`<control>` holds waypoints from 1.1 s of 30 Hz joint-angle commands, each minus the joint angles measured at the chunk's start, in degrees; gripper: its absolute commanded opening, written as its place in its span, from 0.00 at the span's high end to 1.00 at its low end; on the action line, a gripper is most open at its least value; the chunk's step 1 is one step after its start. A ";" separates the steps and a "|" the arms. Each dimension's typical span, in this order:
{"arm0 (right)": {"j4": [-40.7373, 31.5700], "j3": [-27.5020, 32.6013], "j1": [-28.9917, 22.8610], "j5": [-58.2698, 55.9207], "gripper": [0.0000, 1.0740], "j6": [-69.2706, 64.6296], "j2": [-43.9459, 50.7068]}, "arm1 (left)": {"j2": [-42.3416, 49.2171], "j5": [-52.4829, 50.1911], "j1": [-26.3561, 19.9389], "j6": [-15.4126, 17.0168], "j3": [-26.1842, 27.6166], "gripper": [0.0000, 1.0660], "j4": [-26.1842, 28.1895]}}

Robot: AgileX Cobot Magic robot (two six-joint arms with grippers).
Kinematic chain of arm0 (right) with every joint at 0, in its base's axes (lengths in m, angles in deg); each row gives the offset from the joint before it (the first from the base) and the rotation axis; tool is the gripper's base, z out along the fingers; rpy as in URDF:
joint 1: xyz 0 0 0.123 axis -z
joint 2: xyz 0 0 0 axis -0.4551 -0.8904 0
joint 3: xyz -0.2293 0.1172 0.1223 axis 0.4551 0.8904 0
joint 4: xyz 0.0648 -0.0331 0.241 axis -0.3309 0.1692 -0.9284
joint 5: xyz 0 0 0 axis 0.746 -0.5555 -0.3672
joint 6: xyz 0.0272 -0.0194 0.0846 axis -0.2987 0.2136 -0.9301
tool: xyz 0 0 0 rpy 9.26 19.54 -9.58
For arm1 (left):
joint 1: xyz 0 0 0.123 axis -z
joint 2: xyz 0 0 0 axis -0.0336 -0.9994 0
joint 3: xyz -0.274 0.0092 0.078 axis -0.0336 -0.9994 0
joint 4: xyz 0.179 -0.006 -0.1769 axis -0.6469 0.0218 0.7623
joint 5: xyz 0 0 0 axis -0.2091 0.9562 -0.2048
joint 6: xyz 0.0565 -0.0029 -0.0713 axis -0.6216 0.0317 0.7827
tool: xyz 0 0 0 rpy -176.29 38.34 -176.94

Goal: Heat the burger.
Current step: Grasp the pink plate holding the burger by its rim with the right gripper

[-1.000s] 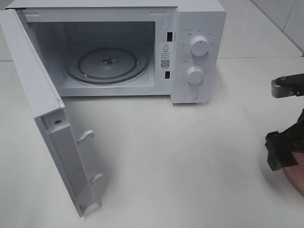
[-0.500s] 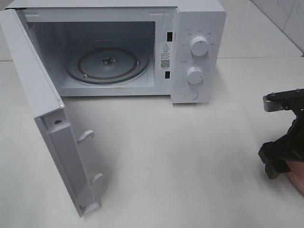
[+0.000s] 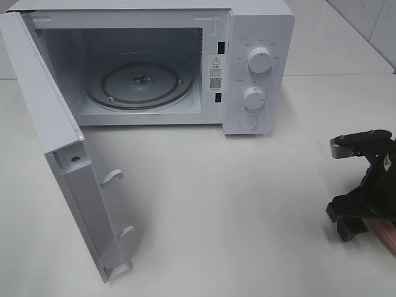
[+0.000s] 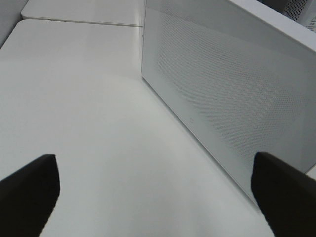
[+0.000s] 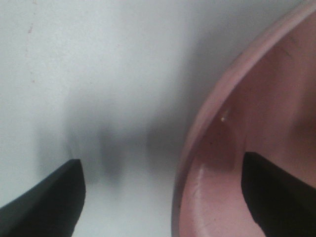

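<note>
The right arm reaches further into the high view from the right-hand edge than it did a second ago. Its grey bracket (image 3: 361, 143), which earlier sat close against that edge and was partly cut off, now lies more toward the middle of the table (image 3: 247, 204) and nearer its front, with its whole length showing. The right gripper (image 3: 354, 218) beneath it shifts the same way, step by step, so that more of its black body is in view. It now covers more of the pink plate (image 3: 388, 235), leaving a thinner sliver of pink at the picture's edge than before.
</note>
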 commanded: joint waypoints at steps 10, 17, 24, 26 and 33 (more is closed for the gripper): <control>0.92 0.17 0.34 0.69 0.60 -0.46 -0.69 | 0.86 -0.46 0.52 0.00 0.00 0.08 0.17; 2.52 1.55 0.34 2.69 1.00 -0.40 -0.69 | 0.86 -0.46 0.52 0.00 0.00 0.08 0.17; 2.52 1.38 0.29 1.89 1.00 -1.83 -0.69 | 0.86 -0.46 0.52 0.00 0.00 0.08 0.17; 2.52 1.26 0.23 1.43 1.00 -2.01 -0.69 | 0.86 -0.46 0.52 0.00 0.00 0.08 0.17; 5.61 -0.40 0.23 -2.69 1.00 -6.76 -0.52 | 0.86 -0.46 0.52 0.00 0.00 0.08 0.17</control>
